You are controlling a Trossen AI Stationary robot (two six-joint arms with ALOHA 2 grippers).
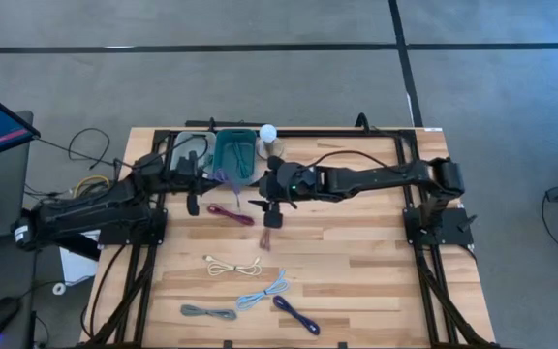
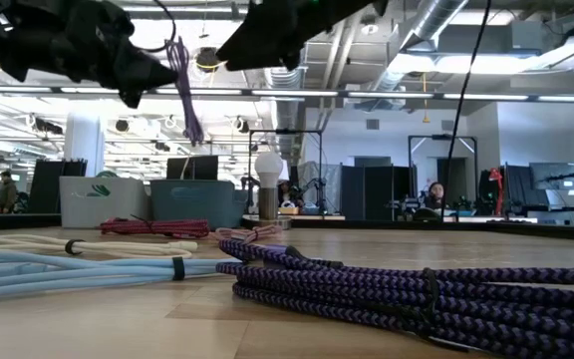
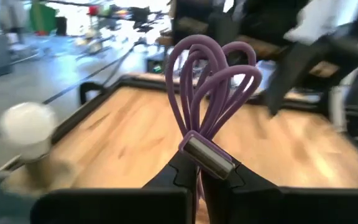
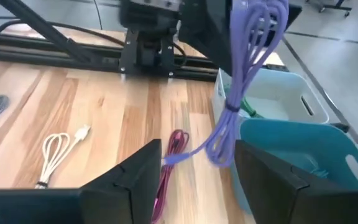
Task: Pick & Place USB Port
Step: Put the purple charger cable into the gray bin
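Note:
A purple USB cable [image 3: 211, 81], bundled in loops with a silver plug [image 3: 207, 158], hangs in the air from my left gripper [image 3: 199, 177], which is shut on it. In the high view the purple cable [image 1: 229, 177] is over the near edge of the teal bin [image 1: 234, 150]. In the low view the purple cable [image 2: 182, 90] dangles well above the table. My right gripper [image 4: 194, 177] stands open just right of the cable [image 4: 241, 81], with nothing between its fingers, and sits at mid-table [image 1: 269, 206]. My left gripper pinches the purple cable between its two fingers at the end with the silver plug [image 3: 205, 157]. The fingers come level from the table's left side. The looped bundle [image 4: 229, 112] hangs free below the hold, clear of the table and the bins.
A white bin [image 4: 278, 99] stands beside the teal bin [image 4: 303, 162], with a white bulb [image 1: 268, 133] to the right of the teal bin. Loose cables lie on the wood: magenta [image 1: 231, 213], white [image 1: 232, 267], light blue [image 1: 262, 291], grey [image 1: 207, 312], dark purple [image 1: 296, 315].

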